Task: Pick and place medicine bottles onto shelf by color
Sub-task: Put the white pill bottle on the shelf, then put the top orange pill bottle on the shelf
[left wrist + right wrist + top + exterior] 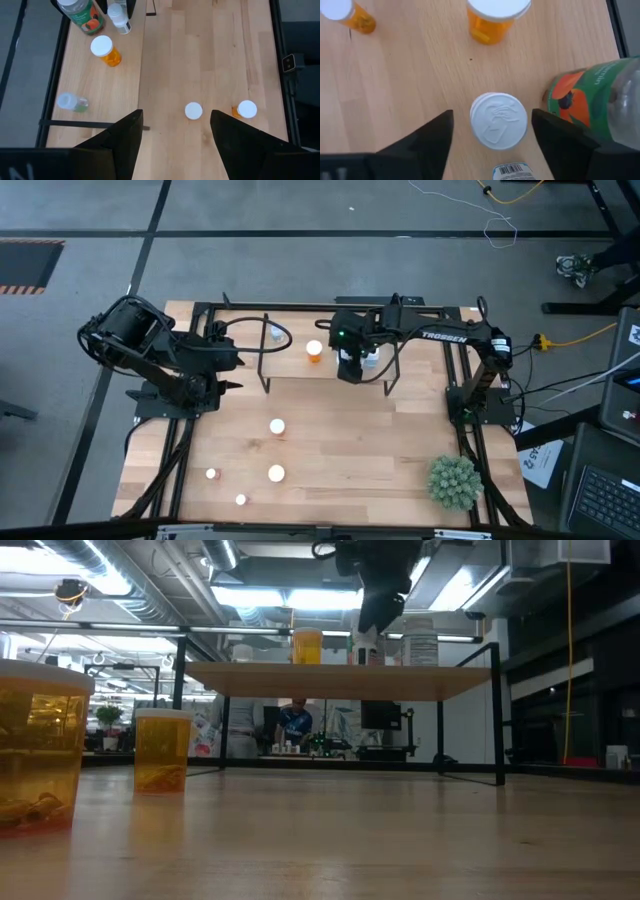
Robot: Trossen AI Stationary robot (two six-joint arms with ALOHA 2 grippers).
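The shelf (420,345) stands at the table's far side. My right gripper (491,117) hangs over it, pointing steeply down, open, its fingers on either side of a white-capped medicine bottle (498,120) that stands upright on the shelf, with gaps to both. Beside it stand a large jar (600,97) with a green and orange label and an orange bottle (314,352). A clear bottle (72,102) stands upright at the shelf's left end. My left gripper (175,120) waits open above the table's left side. Several bottles (277,426) stand on the tabletop.
A spiky green plant (453,482) sits at the table's near right corner. In the low view, two orange bottles (162,750) stand close to the camera. The shelf's black legs (265,375) reach down to the tabletop, with bare wood in the middle of the table.
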